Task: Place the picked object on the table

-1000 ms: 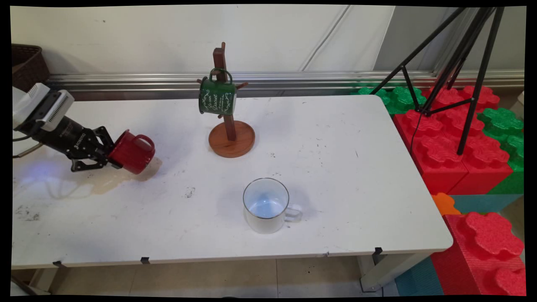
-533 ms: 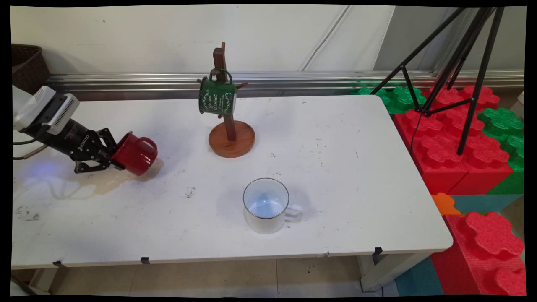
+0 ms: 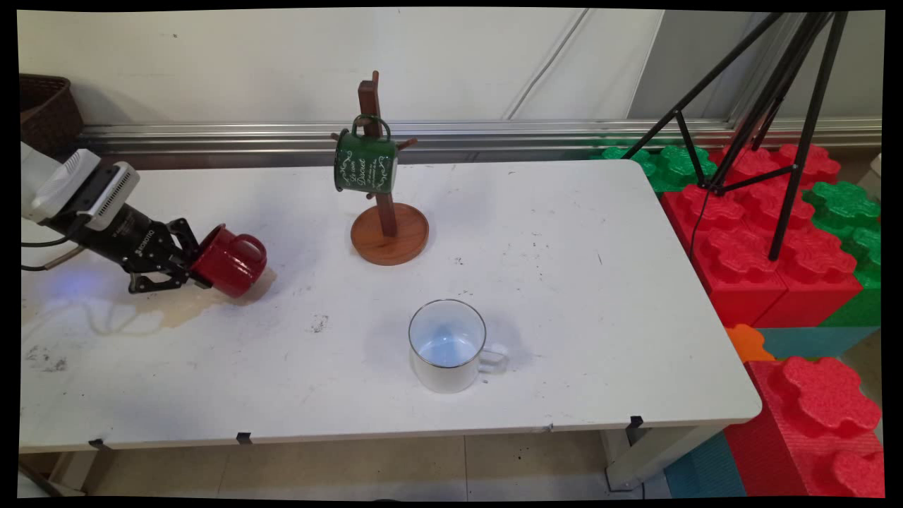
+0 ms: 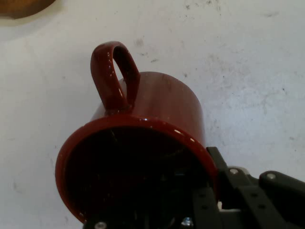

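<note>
My gripper point(image 3: 189, 267) is shut on the rim of a red mug point(image 3: 231, 262) at the table's left, holding it tilted on its side just above the white table point(image 3: 564, 296). The mug's mouth faces the hand and its handle point(image 3: 248, 243) points up. In the hand view the red mug point(image 4: 157, 109) fills the middle, with one finger inside the mouth and the other outside the wall at the lower right, near the gripper point(image 4: 209, 191). A wooden mug tree point(image 3: 384, 212) stands to the right with a green mug point(image 3: 365, 164) hanging on it.
A white enamel mug point(image 3: 449, 346) stands upright near the table's front middle. A brownish stain point(image 3: 190, 307) lies under the red mug. A brown basket point(image 3: 46, 109) sits at the back left. Red and green foam blocks point(image 3: 776, 233) and a black tripod point(image 3: 769, 106) stand right of the table.
The gripper with the red mug has barely moved. The other mugs have not moved.
</note>
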Motion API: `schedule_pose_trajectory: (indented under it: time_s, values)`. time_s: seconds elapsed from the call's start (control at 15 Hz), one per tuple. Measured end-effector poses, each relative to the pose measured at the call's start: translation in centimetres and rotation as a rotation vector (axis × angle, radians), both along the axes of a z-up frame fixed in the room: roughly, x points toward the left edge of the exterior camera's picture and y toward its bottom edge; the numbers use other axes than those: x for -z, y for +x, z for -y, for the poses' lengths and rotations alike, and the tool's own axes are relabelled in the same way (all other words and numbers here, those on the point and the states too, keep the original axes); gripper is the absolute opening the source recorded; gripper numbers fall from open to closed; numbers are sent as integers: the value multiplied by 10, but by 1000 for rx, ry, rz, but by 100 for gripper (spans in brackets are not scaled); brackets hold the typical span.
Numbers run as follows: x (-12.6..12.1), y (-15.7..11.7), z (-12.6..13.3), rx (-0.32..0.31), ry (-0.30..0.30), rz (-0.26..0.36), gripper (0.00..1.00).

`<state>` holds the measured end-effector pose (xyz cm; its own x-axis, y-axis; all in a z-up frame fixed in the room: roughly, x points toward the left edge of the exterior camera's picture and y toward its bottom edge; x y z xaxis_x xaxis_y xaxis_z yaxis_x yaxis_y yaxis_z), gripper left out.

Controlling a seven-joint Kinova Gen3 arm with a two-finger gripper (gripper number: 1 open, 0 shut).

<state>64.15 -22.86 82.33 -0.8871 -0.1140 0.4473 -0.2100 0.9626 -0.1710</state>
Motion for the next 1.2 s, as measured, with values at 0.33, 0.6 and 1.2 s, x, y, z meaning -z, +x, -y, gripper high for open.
schedule_pose_trajectory:
  time_s: [0.33,0.6,1.2]
  values:
    - [2,0,1,1,2,6,0]
    - [3,-1,2,2,1,8,0]
    - [4,-2,3,3,10,3,100]
